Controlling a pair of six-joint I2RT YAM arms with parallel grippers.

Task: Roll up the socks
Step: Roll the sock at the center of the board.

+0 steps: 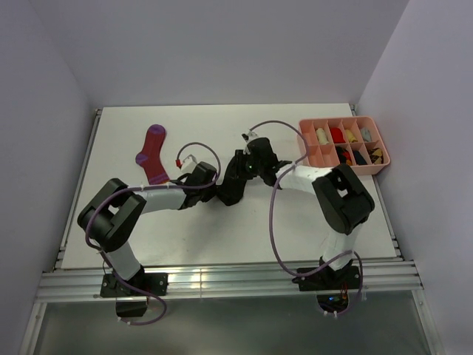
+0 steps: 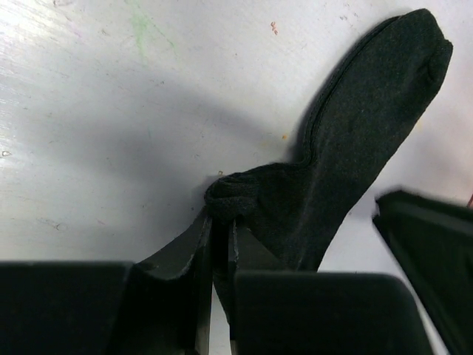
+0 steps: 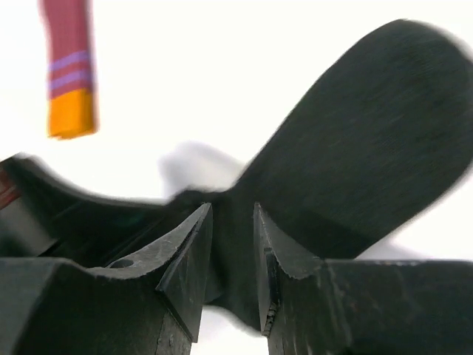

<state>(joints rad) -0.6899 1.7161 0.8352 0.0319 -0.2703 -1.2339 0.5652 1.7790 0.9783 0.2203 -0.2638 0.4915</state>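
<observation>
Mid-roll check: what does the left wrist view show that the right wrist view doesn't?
Left wrist only: the left gripper shut on the bunched end of the black sock. Right wrist only: the right gripper, its jaws apart with that sock between them, and the orange cuff of the magenta sock. Both: the black sock lying on the white table.

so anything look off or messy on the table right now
Only the black sock: one end is crumpled into a small bunch pinched in the left hand, the rest lying flat, unrolled. The magenta sock lies flat; nothing looks spilled or damaged.
</observation>
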